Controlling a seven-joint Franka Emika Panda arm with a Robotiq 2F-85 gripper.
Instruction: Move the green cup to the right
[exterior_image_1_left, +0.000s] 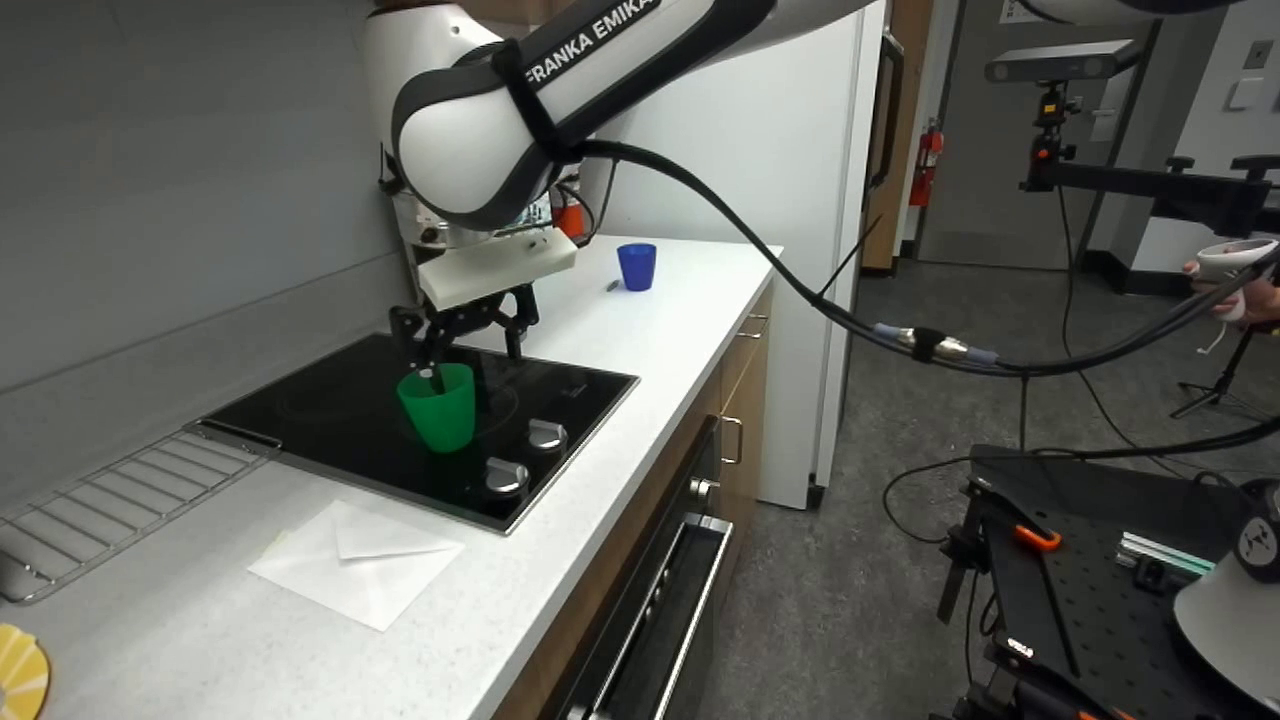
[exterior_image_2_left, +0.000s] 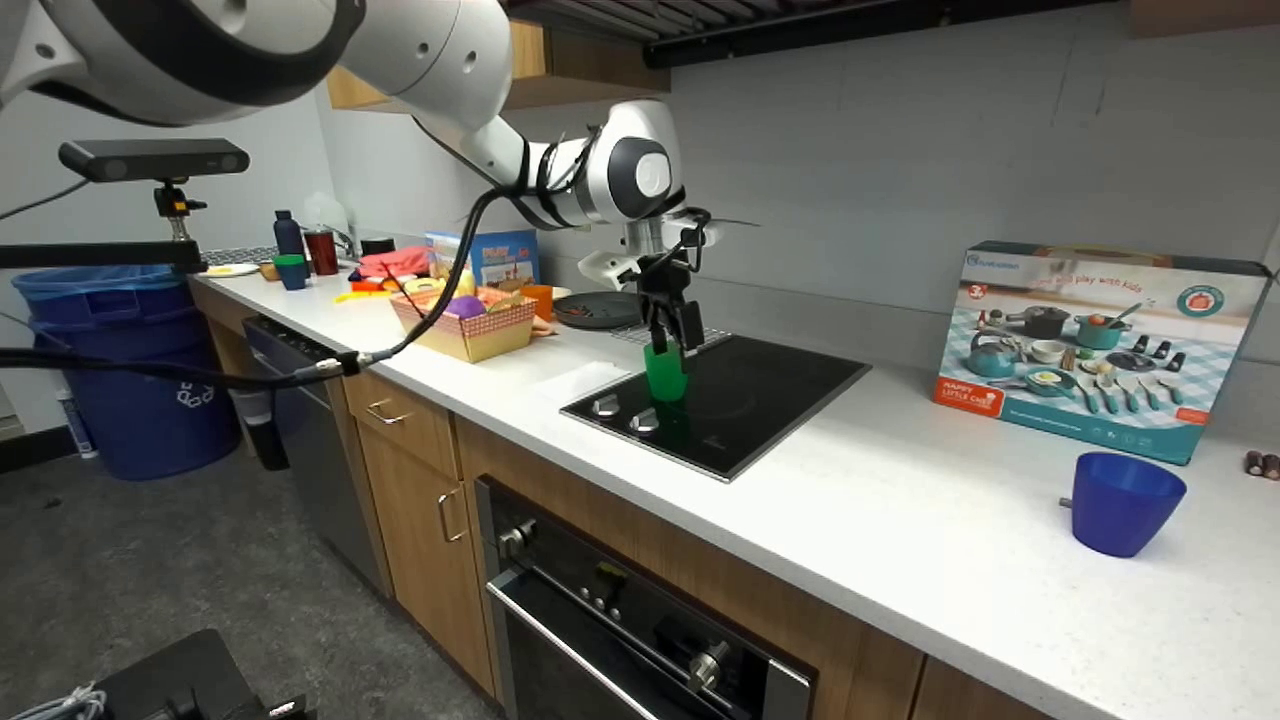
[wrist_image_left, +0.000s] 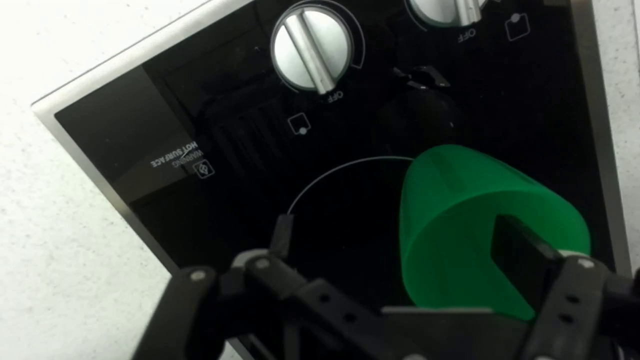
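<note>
The green cup (exterior_image_1_left: 440, 418) is on the black cooktop, mouth up and seeming to lean slightly; it also shows in an exterior view (exterior_image_2_left: 666, 376) and in the wrist view (wrist_image_left: 445, 180). My gripper (exterior_image_1_left: 475, 367) is over it, pointing down, also seen in an exterior view (exterior_image_2_left: 676, 346). In the wrist view the gripper (wrist_image_left: 395, 222) is open wide. Its right finger reaches inside the cup's mouth. Its left finger is outside, well apart from the cup, so one wall lies between the fingers. Whether the right finger touches the wall I cannot tell.
The cooktop (exterior_image_2_left: 770, 385) has two knobs at its front. A wire rack (exterior_image_1_left: 130, 500) and a white envelope (exterior_image_1_left: 360, 565) lie beside it. A dark blue cup (exterior_image_2_left: 1125, 505) and a toy box (exterior_image_2_left: 1100, 345) stand farther along the counter. A basket (exterior_image_2_left: 470, 330) stands opposite. A wall runs behind.
</note>
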